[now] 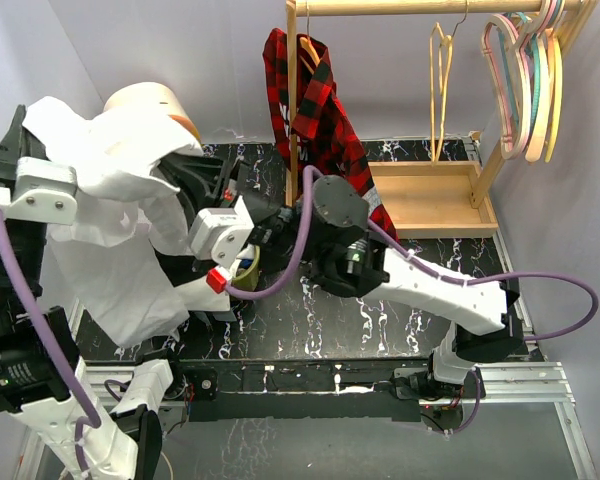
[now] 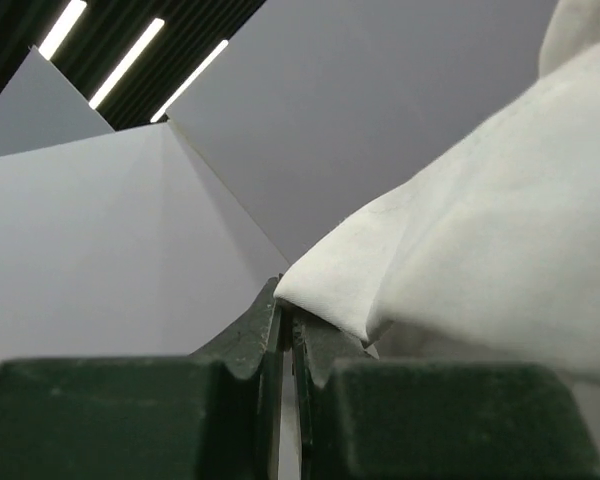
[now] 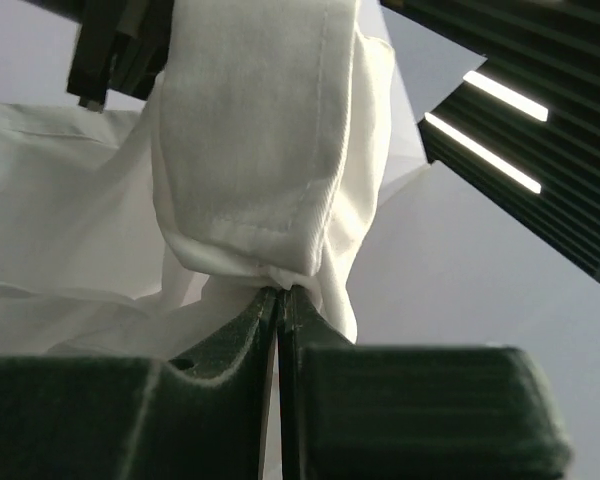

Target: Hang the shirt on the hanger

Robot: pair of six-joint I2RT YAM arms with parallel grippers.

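While both arms hold the shirt (image 1: 120,250) up over the left side of the table (image 1: 310,320), the task stands at an early stage: the cloth is lifted and gathered, but no part of it is on the hanger (image 1: 439,90). That hanger hangs by its hook from the rail (image 1: 430,7) of the wooden rack at the far right, well apart from the shirt. The plaid shirt (image 1: 315,110) hangs between the two, and the bunched pastel hangers (image 1: 525,80) are just beyond it. The left gripper (image 2: 288,318), seen from its wrist, has its jaws pressed together on a folded edge of the white cloth, which billows away to the right. The right gripper (image 3: 279,298) is likewise pinched tight on a stitched band of the shirt, a cuff or hem by the look of it. That band stands up above the fingertips with more loose cloth behind it. From above, the shirt hangs in a bunched mass from the left arm, one sleeve or panel trailing down toward the table edge, and the right arm reaches across the table to meet it. Which part of the garment each gripper has cannot be told for certain. Left to do, by this reading: open the shirt out, fetch or reach the hanger, and settle the shoulders over it, so most of the work lies ahead.
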